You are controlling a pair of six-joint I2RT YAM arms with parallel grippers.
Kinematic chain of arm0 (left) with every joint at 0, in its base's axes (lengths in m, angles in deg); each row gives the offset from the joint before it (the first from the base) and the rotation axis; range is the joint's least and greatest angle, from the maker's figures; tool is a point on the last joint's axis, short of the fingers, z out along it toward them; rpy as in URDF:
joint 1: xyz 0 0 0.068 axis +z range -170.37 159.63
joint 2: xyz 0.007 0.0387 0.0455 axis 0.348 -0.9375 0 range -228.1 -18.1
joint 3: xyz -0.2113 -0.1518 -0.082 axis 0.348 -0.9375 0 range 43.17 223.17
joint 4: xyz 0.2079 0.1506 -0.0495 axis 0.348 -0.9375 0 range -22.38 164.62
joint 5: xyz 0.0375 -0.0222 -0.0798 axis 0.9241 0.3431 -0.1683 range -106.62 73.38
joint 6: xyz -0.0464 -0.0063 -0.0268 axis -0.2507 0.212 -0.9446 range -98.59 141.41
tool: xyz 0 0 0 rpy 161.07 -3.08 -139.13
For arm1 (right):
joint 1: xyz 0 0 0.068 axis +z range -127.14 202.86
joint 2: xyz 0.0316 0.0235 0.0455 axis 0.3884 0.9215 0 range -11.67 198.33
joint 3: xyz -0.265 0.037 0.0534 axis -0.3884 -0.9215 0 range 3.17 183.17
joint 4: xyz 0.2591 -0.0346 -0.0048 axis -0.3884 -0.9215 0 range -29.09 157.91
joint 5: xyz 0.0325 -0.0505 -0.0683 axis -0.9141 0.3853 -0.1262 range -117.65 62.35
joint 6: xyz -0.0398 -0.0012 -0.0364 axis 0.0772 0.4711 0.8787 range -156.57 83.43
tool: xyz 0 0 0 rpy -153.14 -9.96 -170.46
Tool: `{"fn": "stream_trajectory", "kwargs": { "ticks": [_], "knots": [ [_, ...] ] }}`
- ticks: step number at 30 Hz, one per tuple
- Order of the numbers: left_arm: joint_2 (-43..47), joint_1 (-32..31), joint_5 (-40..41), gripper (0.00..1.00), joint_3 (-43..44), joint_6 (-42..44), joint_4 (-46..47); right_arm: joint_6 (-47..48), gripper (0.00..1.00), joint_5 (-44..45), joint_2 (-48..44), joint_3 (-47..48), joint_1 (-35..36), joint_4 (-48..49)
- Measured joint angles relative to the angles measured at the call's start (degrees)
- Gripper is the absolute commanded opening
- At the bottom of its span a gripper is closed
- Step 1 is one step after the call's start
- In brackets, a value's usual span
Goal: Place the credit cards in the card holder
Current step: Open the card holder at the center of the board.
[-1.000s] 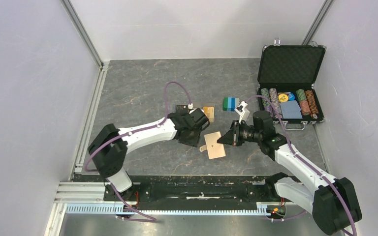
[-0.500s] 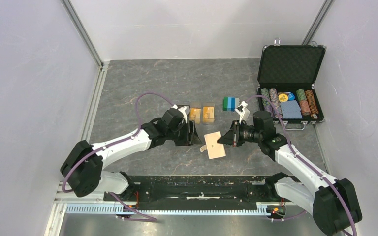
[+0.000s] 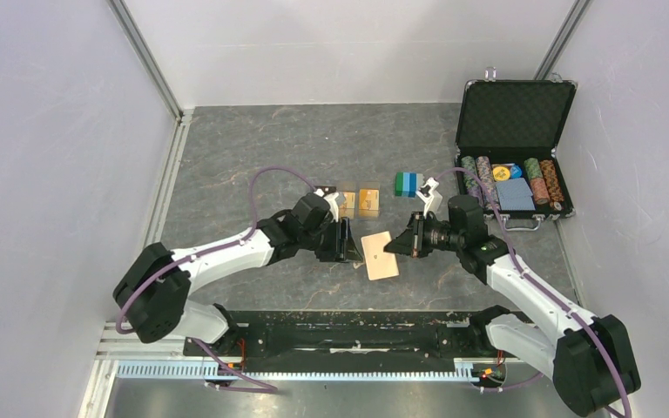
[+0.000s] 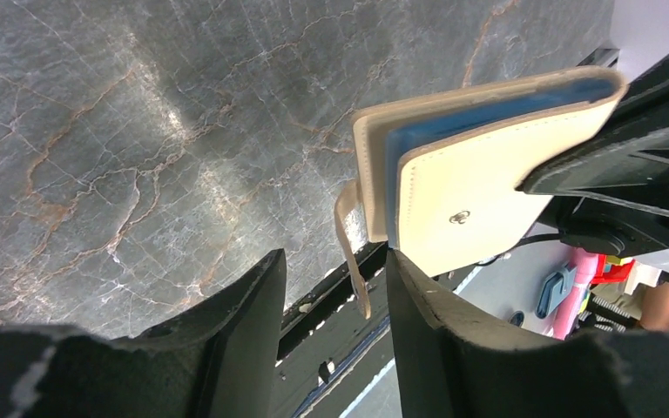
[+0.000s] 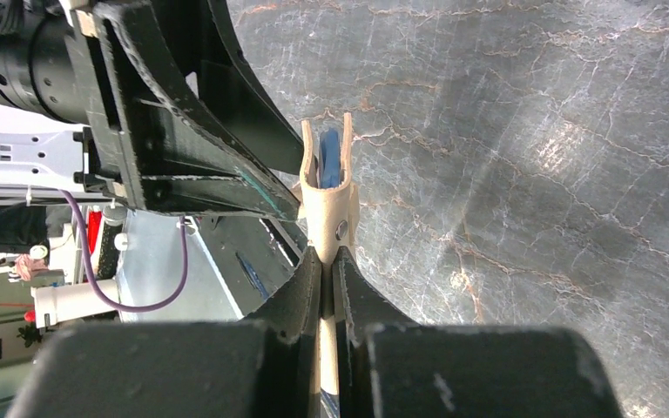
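Note:
The tan card holder is held broad face up above the table by my right gripper, which is shut on its right end. In the right wrist view it gapes slightly and shows blue lining. My left gripper is just left of it, jaws apart with the holder's snap tab between them. The left wrist view shows the holder beyond my left gripper, with its snap tab hanging in line with the gap. Two orange-gold cards lie flat behind. The black card is not clearly visible.
A green-and-blue block stack sits right of the cards. An open black chip case with poker chips stands at the back right. The black base rail runs along the near edge. White walls enclose three sides.
My left arm has turned its gripper and raised it a little, close beside the card holder. My right gripper still holds the holder in nearly the same place.

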Motion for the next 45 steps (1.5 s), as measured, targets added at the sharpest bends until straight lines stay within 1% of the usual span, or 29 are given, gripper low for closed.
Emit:
{"fn": "stream_trajectory", "kwargs": {
  "ticks": [2,5,6,8,9,10,11,12,14,16,17,19,21,22,27,30,33,36,41,45],
  "knots": [
    [-0.6,-0.2,0.0,0.48,0.0,0.0,0.0,-0.4,0.0,0.0,0.2,0.2,0.0,0.1],
    [-1.6,-0.4,-0.1,0.4,0.0,0.0,0.2,-1.0,0.0,0.0,0.3,0.7,0.0,0.1],
    [-2.1,-0.5,-0.2,0.35,0.0,0.0,0.4,-1.2,0.0,0.0,0.3,0.9,0.0,0.2],
    [-2.9,-0.5,-0.4,0.16,0.0,0.0,0.9,-1.4,0.0,-0.1,0.3,1.1,0.0,0.2],
    [-3.3,-0.5,-0.5,0.05,0.0,0.0,1.1,-1.5,0.0,-0.1,0.3,1.2,0.0,0.3],
    [-3.6,-0.5,-0.5,0.02,0.0,0.0,1.3,-1.5,0.0,-0.1,0.3,1.2,0.0,0.4],
    [-3.9,-0.5,-0.6,0.02,0.0,0.2,1.5,-1.7,0.01,-0.1,0.3,1.2,0.0,0.5],
    [-4.1,-0.5,-0.6,0.02,0.0,0.2,1.7,-1.7,0.07,-0.2,0.3,1.2,0.0,0.5],
    [-4.1,-0.5,-0.6,0.03,0.4,0.7,1.2,-1.9,0.41,-0.2,0.3,1.2,0.0,0.5],
    [-4.0,-0.5,-0.2,0.02,2.2,2.5,-1.1,-2.0,0.66,-0.3,0.3,1.3,0.0,0.5],
    [-3.8,-0.5,0.1,0.02,3.2,3.6,-2.3,-1.5,0.76,-0.4,0.3,1.5,0.0,0.5],
    [-2.9,-0.5,1.0,0.02,6.7,7.1,-6.7,-1.0,0.88,-0.4,0.3,2.2,0.0,0.2],
    [-1.1,-0.5,1.7,0.02,11.1,11.3,-10.8,0.4,0.96,-0.2,0.0,3.2,0.0,-0.5],
    [0.0,-0.5,2.0,0.02,13.8,13.6,-12.9,1.3,0.98,-0.1,-0.3,4.0,0.0,-1.2],
    [4.4,-0.5,2.6,0.02,27.0,23.6,-22.6,6.4,0.98,0.5,-1.8,9.9,0.0,-3.9],
    [4.3,-0.5,2.1,0.02,35.4,28.4,-28.1,10.2,0.98,0.4,-2.5,13.7,0.0,-5.0],
    [3.1,-0.5,1.3,0.02,40.7,31.8,-33.1,14.1,0.98,-0.1,-2.9,16.7,0.0,-6.0],
    [1.7,-0.5,0.8,0.02,43.2,34.2,-37.3,18.3,0.98,-0.7,-3.0,19.7,0.0,-8.3],
    [-0.1,-0.5,-1.4,0.02,43.8,36.9,-42.5,24.4,0.98,-1.4,-3.0,23.2,0.0,-11.7],
    [-0.7,-0.5,-3.7,0.02,44.3,37.3,-44.4,26.5,0.98,-3.8,-2.9,23.8,0.0,-12.6]
  ]
}}
